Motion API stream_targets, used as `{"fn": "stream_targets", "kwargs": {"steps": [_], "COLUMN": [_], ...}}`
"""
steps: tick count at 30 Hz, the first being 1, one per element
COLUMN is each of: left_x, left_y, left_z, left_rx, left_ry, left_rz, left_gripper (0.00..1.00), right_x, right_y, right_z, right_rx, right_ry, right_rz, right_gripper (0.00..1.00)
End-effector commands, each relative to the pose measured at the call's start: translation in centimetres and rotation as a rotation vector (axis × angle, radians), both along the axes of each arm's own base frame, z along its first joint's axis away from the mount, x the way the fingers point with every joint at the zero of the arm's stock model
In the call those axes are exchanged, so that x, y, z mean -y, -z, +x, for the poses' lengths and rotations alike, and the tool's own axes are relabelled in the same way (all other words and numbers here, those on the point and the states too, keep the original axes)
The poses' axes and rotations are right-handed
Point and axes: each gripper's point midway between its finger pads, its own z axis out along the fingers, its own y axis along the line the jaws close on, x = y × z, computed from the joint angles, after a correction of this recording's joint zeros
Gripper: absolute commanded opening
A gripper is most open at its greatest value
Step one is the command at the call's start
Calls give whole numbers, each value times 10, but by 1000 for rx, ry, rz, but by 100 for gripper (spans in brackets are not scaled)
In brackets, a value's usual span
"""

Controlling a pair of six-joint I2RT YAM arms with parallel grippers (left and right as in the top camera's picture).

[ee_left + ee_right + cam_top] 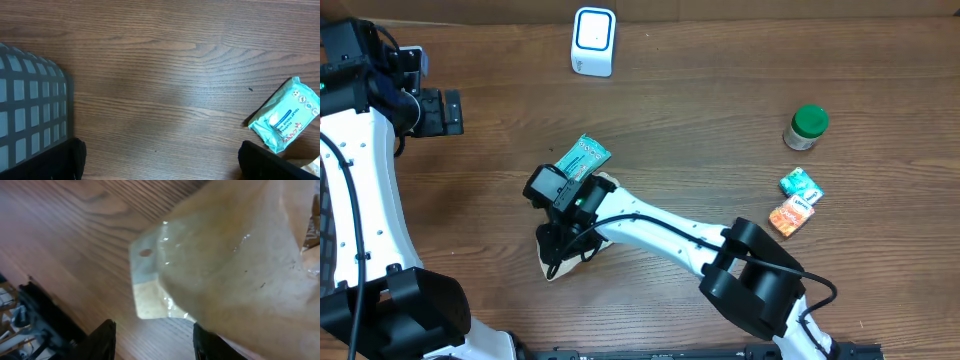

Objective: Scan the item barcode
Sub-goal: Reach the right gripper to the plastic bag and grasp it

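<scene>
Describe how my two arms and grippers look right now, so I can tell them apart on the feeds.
Both match. The left arm and right arm have glossy white links with bulky, rounded black joints. A thin black cable runs along each. The left gripper and right gripper are black and blocky, with flat dark fingers. No markings are legible.
</scene>
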Motion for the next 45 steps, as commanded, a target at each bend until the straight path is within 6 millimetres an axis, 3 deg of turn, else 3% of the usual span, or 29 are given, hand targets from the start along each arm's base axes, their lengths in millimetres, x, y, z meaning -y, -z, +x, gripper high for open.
{"fn": "stream_targets", "kwargs": {"steps": [1, 5, 10, 15, 18, 20, 23, 25, 28, 31, 33, 35, 40, 42, 45], "left_x": [2, 2, 2, 2, 2, 2, 2, 2, 2, 2, 2, 2, 2, 2, 2], "left_y": [0, 0, 0, 0, 0, 0, 0, 0, 0, 0, 0, 0, 0, 0, 0], "left_z": [0, 0, 0, 0, 0, 0, 0, 0, 0, 0, 0, 0, 0, 0, 0], "left_rx": [2, 2, 2, 2, 2, 2, 2, 2, 2, 2, 2, 2, 2, 2, 2], "left_ry": [-12, -12, -12, -12, -12, -12, -12, -12, -12, -12, -12, -12, -12, -12, -12], "left_rz": [-8, -8, -8, -8, -8, -8, -8, -8, -8, -8, -8, -8, -8, -8, -8], "left_gripper": [100, 100, 100, 100, 100, 100, 100, 100, 100, 100, 100, 100, 100, 100, 100], "right_x": [11, 49, 98, 159, 183, 179, 144, 132, 127, 122, 114, 104, 84, 79, 77], "right_y": [10, 18, 21, 24, 25, 24, 10, 1, -20, -63, -75, -73, -35, -15, -1], "right_z": [7, 16, 31, 71, 104, 112, 105, 102, 108, 126, 124, 114, 81, 67, 66], "right_rx": [-9, -48, -89, -32, -28, -65, -193, -231, -206, -114, -91, -95, -84, -50, -21], "right_ry": [31, 85, 163, 276, 379, 372, 247, 220, 220, 289, 302, 342, 521, 598, 652], "right_rz": [-56, -181, -323, -484, -461, -378, -105, -23, 1, -13, -7, -44, -215, -278, -289], "right_gripper": [49, 68, 68, 72, 71, 71, 72, 71, 61, 60, 57, 55, 42, 47, 56]}}
